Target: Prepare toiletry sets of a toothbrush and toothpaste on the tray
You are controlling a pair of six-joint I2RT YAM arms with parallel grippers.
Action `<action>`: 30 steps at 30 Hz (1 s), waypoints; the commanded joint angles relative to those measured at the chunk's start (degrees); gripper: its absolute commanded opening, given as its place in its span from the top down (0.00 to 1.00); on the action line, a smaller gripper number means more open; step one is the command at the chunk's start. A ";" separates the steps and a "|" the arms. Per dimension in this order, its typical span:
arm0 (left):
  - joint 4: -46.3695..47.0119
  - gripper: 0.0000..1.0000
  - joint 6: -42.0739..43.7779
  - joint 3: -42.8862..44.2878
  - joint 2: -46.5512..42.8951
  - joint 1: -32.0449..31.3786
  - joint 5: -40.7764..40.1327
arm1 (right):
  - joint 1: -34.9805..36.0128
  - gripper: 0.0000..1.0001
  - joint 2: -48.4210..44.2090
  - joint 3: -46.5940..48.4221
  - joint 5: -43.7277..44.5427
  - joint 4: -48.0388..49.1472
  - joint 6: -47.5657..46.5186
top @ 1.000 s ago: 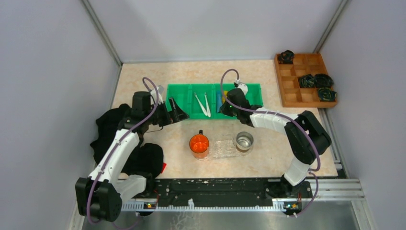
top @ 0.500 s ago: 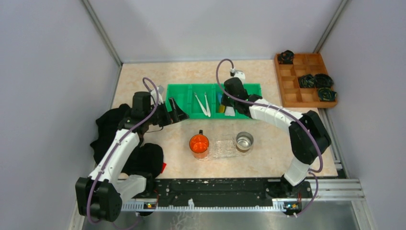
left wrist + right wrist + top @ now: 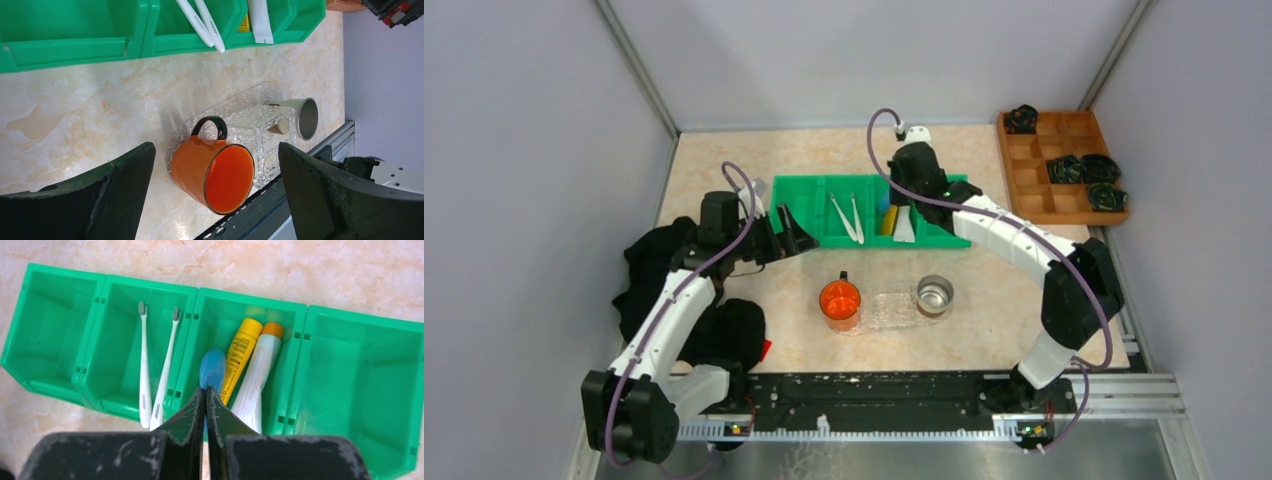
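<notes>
The right gripper [image 3: 205, 395] is pinched shut on the flat tail of the small blue squeeze tube of toothpaste [image 3: 212, 369], over the third pocket of the green plastic compartmented bin [image 3: 295, 320]; whether the tube is clear of the pocket floor I cannot tell. A yellow tube [image 3: 240, 357] and a white, orange-capped tube [image 3: 256, 375] lie beside it; the two thin white toothbrushes [image 3: 145, 370] lie in the next pocket. The left gripper [image 3: 796, 232] is spread wide and holds nothing. The shallow clear plastic tray [image 3: 250, 100] carries an orange mug [image 3: 215, 172] and a metal cup [image 3: 305, 117], with no brush or paste that I can see. The first set looks barely begun; every delivery remains.
</notes>
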 commanded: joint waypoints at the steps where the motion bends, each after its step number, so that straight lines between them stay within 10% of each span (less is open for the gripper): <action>1: -0.77 0.01 0.44 0.57 -1.41 -0.20 0.53 | 0.31 1.00 -7.37 0.18 -0.87 -0.04 -3.47; 30: -1.14 0.01 1.58 0.49 -0.13 -0.20 -0.09 | 14.82 1.00 -25.04 3.72 2.11 -25.44 -11.56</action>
